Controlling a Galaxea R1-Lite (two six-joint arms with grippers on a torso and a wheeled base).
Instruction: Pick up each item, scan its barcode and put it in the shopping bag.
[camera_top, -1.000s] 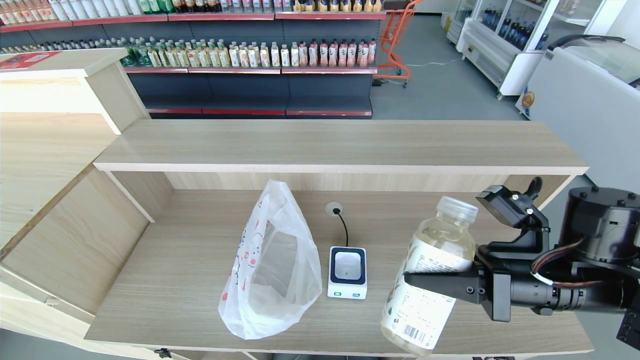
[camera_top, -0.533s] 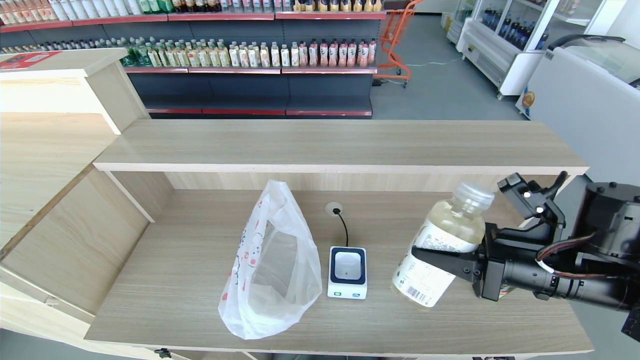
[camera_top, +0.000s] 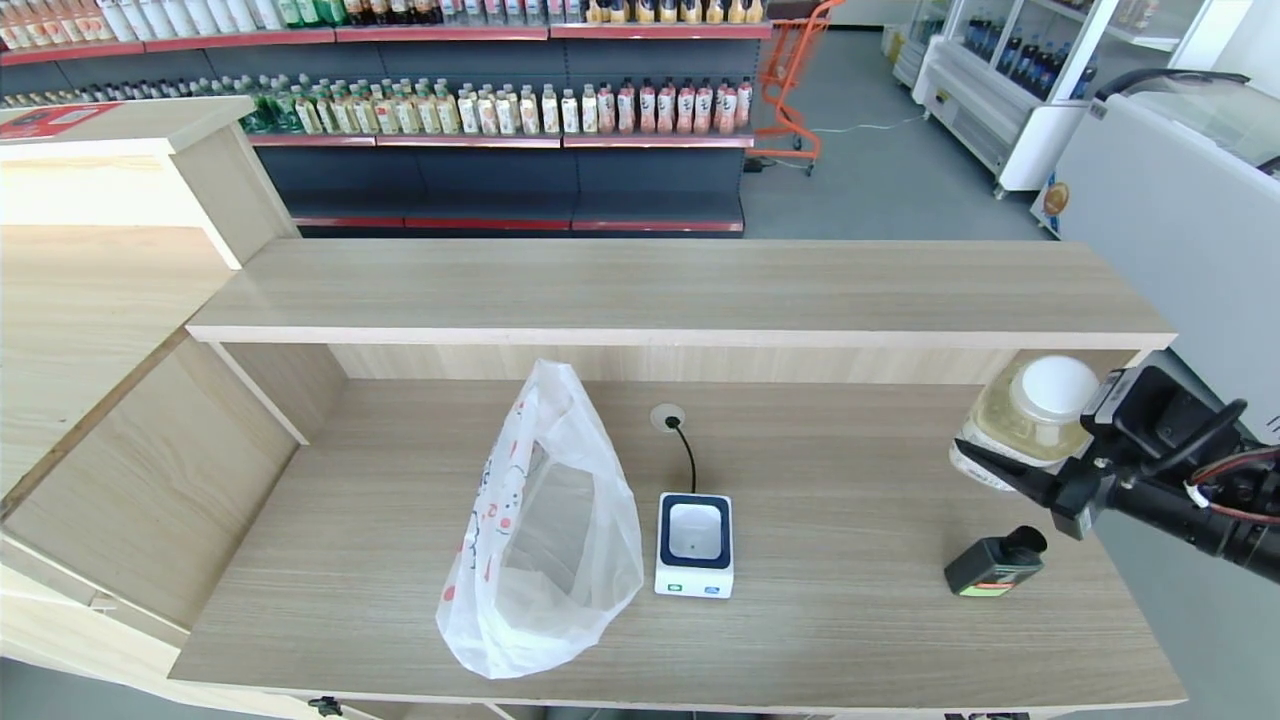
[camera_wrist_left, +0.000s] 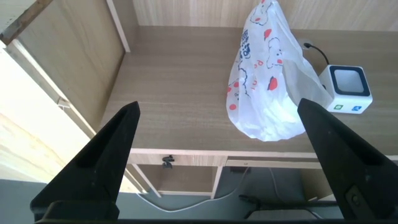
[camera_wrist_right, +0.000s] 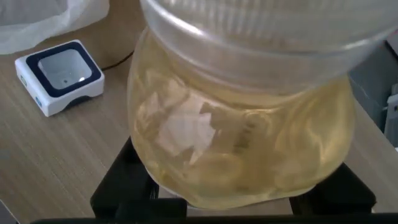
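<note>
At the right edge of the head view, the right end effector (camera_top: 1005, 450) clamps the bottle (camera_top: 1030, 415), held above the tabletop (camera_top: 850, 620). The bottle's long axis runs nearly straight at that camera: white cap up, base down and hidden beneath it. The right wrist view shows close up the pale yellow liquid in the bottle's shoulder, with the scanner (camera_wrist_right: 59, 74) beyond. 1 small dark item (camera_top: 992, 566) lies on the tabletop at lower right, just below the bottle. The left wrist view gives the left end effector (camera_wrist_left: 219, 109), spread wide with nothing between its fingers, short of the shopping bag (camera_wrist_left: 267, 81), which stands at frame centre in the head view, just left of the scanner.
</note>
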